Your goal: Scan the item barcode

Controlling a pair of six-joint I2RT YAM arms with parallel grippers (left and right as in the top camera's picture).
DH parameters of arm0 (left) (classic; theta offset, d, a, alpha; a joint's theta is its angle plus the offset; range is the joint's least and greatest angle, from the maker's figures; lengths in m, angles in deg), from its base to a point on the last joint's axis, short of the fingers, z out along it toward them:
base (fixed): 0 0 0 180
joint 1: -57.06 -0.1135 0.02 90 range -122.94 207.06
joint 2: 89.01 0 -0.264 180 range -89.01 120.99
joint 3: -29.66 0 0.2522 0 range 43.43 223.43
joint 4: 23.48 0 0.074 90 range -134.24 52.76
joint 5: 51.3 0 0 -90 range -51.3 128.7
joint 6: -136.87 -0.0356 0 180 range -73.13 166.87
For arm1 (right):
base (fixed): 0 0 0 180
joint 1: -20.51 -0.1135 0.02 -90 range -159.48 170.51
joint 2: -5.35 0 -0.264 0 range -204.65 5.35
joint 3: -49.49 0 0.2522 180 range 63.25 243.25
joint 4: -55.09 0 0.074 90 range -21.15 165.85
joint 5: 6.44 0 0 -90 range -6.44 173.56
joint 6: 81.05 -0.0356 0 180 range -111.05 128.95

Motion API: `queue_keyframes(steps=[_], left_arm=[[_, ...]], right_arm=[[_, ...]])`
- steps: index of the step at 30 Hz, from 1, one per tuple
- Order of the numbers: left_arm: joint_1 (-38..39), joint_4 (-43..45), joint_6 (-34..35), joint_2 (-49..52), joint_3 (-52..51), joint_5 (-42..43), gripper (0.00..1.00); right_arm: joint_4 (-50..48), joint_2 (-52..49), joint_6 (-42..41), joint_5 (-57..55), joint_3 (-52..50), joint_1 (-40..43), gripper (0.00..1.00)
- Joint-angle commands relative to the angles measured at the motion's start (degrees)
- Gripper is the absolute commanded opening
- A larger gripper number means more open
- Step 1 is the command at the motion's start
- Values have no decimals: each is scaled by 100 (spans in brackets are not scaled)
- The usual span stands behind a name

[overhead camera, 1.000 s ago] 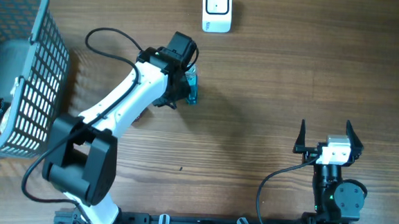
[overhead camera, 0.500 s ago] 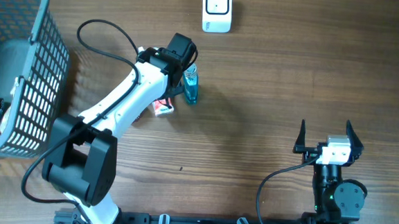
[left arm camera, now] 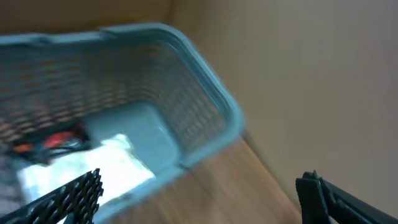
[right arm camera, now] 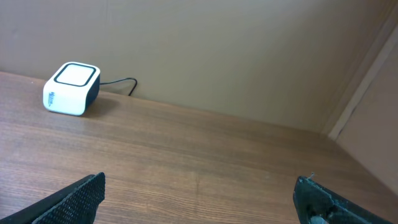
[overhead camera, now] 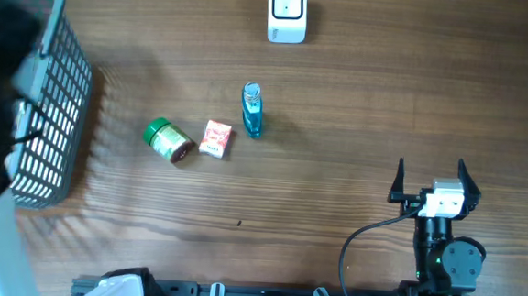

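since both arms sat off toward the edges, the middle of the desk (overhead camera: 359, 90) lay open to me from overhead, brown wood grain running side to side. the blue bottle (overhead camera: 252, 110), slim and translucent, lay on the wood with its pale cap end toward the scanner (overhead camera: 286, 13), well apart from it, bare boards between them. just to the bottle's left was a small flat red-and-white packet (overhead camera: 215, 138), and past that a round green-lidded jar (overhead camera: 168, 140) on its side. the three made a short row, close together, though i could not tell whether any touched. the scanner was a white rounded box with a dark-outlined white square face, at the far edge of the desk. the right wrist view showed its dark cable (right arm camera: 118, 84) running back to a plain tan wall (right arm camera: 217, 43). a grey-blue plastic lattice basket (overhead camera: 60, 108) with a thick rounded rim filled the far left corner, and the left arm showed there only as a dark blur. seen from its own wrist, the left claw (left arm camera: 199, 196) hung near that rim, its black ribbed fingers (left arm camera: 71, 193) spread wide with nothing between them. the right claw (overhead camera: 430, 181) sat near the front right edge, prongs splayed apart and empty, with free desk ahead of it up to the scanner.
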Motion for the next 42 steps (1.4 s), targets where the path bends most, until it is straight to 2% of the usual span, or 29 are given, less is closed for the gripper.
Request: queue_keyframes(steps=[1, 3, 6, 9, 10, 12, 14, 21, 25, 29, 36, 37, 39, 42], left_arm=[[-1912, -179, -328, 509, -52, 1401, 100], [-2822, -234, -332, 1025, -55, 1626, 100], [-3147, -400, -415, 1685, -66, 1460, 100], [-3206, -922, -483, 2511, -66, 1047, 100], [-3200, -933, -726, 2640, -72, 1047, 100], [-3141, -874, -1902, 3206, -98, 1196, 100], [-3136, -844, -2382, 3475, -98, 1163, 100], [-3126, -402, -3567, 3560, -595, 946, 100], [-3132, 216, -3620, 3560, -1471, 310, 100], [-3132, 1032, -4024, 3560, -2356, 31, 100], [-3195, 2020, -4367, 3576, -3021, 44, 100], [-3209, 2208, -4505, 3578, -3106, 52, 98], [-3252, 2428, -4575, 3611, -3110, 59, 86], [-3362, 2656, -4730, 3679, -3110, 162, 89]], right_arm=[[-24, 46, 33, -76, -4, -11, 100], [-22, 46, 33, -76, -4, -11, 100], [-22, 46, 35, -76, -4, -11, 100], [-22, 46, 33, -76, -4, -11, 100], [-22, 46, 33, -76, -4, -11, 100], [-22, 46, 33, -76, -4, -11, 100], [-22, 46, 33, -76, -4, -11, 100], [-22, 46, 33, -76, -4, -11, 100], [-22, 46, 33, -76, -4, -11, 100], [-22, 46, 35, -76, -4, -11, 100], [-22, 46, 33, -76, -4, -11, 100], [-22, 46, 33, -76, -4, -11, 100], [-22, 46, 31, -76, -4, -11, 100], [-22, 46, 33, -76, -4, -11, 100]])
